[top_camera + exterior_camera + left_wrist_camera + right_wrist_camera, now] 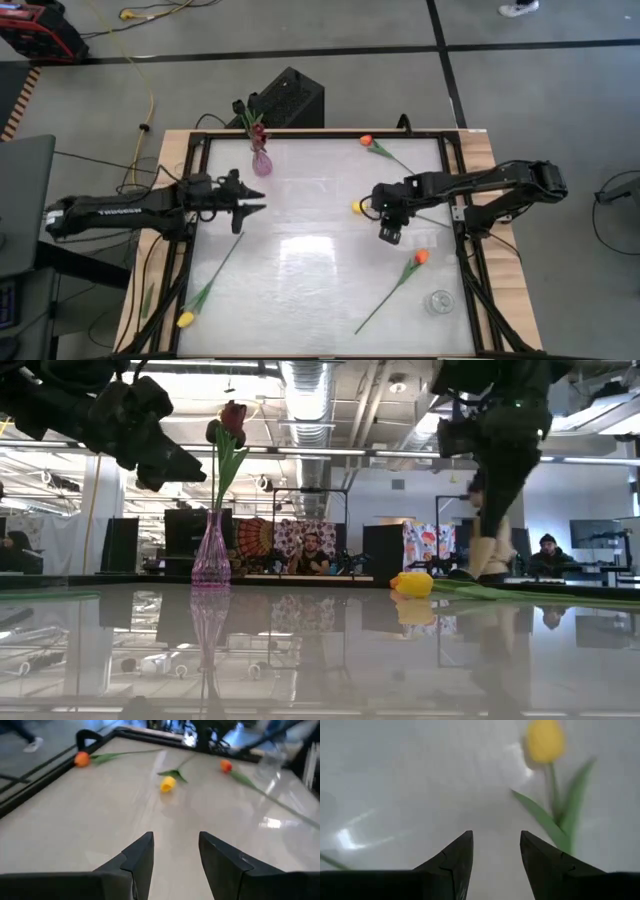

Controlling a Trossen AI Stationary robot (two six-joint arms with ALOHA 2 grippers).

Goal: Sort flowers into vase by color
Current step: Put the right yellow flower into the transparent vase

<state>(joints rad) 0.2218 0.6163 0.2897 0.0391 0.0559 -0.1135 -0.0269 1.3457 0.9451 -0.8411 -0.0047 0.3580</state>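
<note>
Vase [262, 163] at table [300, 270] far edge, holding tulip [256, 128].

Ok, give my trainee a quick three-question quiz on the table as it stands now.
1. True or false: the pink vase already holds a dark red flower.
2. Which loose flower lies nearest the right gripper? A) yellow flower mid-table B) orange flower at the far edge C) yellow flower at the near left corner
3. Fill in: the left gripper is open and holds ____.

Key: 1 true; 2 A; 3 nothing.
</note>
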